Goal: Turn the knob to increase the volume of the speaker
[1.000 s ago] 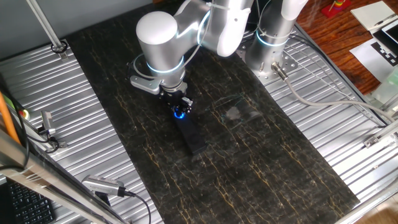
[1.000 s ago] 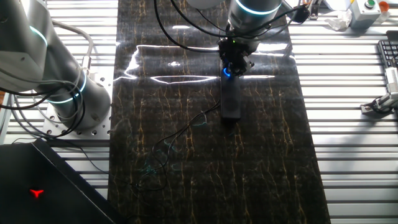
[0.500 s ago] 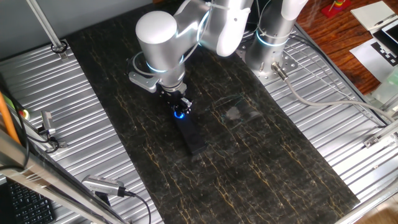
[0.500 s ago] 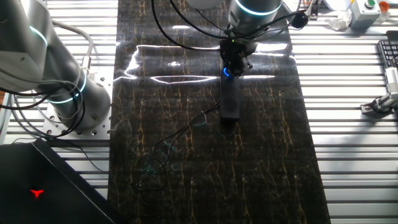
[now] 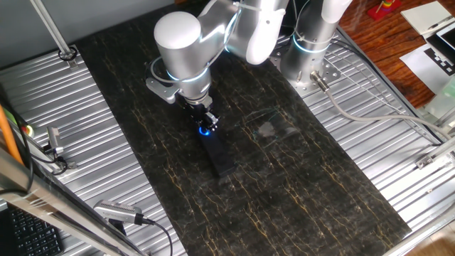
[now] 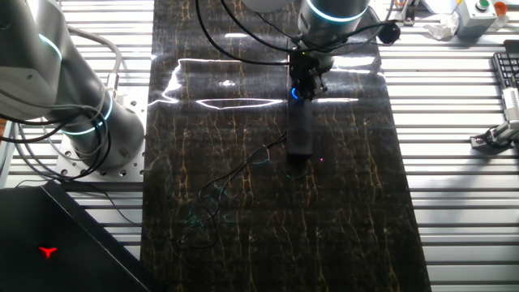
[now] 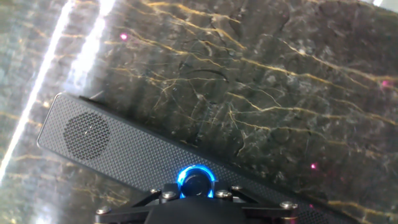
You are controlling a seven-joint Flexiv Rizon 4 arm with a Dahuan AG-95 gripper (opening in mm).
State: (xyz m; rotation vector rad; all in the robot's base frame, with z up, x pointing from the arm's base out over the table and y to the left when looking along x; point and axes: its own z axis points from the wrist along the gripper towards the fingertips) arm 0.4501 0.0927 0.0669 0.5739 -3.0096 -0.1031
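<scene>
The speaker [image 5: 220,156] is a slim black bar lying flat on the dark marble-patterned mat [image 5: 298,185]. It also shows in the other fixed view [image 6: 301,134] and in the hand view [image 7: 124,146]. The knob [image 5: 205,130], a small black dial with a glowing blue ring, sits near the middle of the bar under the arm; it also shows in the other fixed view [image 6: 295,94] and the hand view [image 7: 196,180]. My gripper [image 5: 204,122] points straight down on it, jaws closed around the knob, as the hand view [image 7: 196,191] shows.
A thin black cable [image 6: 235,174] runs from the speaker across the mat. My own arm's base [image 6: 89,122] stands on the ribbed metal table beside the mat. A transparent patch [image 5: 269,128] lies on the mat right of the speaker.
The wrist has rotated about its vertical axis while staying over the knob: its side flange and connector have swung round. The speaker has not moved.
</scene>
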